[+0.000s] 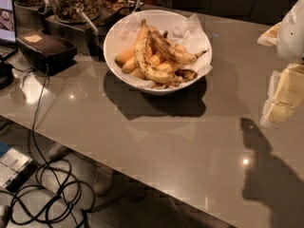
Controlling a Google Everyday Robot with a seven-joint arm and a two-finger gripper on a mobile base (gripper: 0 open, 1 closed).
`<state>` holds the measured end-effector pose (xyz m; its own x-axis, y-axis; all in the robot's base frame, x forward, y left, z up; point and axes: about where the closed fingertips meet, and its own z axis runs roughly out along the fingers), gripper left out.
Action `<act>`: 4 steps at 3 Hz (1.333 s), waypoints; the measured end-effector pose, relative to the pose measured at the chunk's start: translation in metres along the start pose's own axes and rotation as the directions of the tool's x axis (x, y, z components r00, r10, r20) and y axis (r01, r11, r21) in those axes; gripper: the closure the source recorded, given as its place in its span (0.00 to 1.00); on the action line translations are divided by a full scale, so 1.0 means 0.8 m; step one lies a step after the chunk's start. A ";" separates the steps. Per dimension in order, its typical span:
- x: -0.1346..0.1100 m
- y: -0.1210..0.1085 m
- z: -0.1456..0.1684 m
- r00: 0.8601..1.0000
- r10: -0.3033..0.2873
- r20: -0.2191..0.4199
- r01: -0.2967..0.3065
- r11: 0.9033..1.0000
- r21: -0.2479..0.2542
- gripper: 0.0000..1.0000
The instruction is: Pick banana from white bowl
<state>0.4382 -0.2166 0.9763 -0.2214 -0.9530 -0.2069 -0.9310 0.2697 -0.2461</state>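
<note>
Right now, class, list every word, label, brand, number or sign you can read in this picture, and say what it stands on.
No text can be read.
Tan label on the black box: blurred, unreadable.
Screen at the left edge: too small to read.
Banana, white bowl, gripper at the right edge: no markings visible.

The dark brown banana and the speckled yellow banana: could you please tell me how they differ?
The dark brown banana is mostly brown-mottled; the speckled yellow banana shows more yellow. The dark brown banana runs toward the right rim, its stem pointing right; the speckled yellow banana curves toward the near side. Both are curved and lie on top in the white bowl. The gripper is at the right edge, apart from the bowl.
</note>
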 end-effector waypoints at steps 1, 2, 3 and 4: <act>0.000 0.000 0.000 1.000 0.000 0.000 0.000 1.000 0.000 0.00; -0.016 -0.012 0.009 0.999 0.042 -0.031 -0.043 0.999 -0.016 0.00; -0.042 -0.040 0.030 0.990 0.106 -0.095 -0.113 0.991 -0.066 0.00; -0.051 -0.043 0.031 0.991 0.106 -0.082 -0.111 0.992 -0.057 0.00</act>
<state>0.4865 -0.1836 0.9695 -0.3418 -0.9272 -0.1531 -0.9158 0.3652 -0.1670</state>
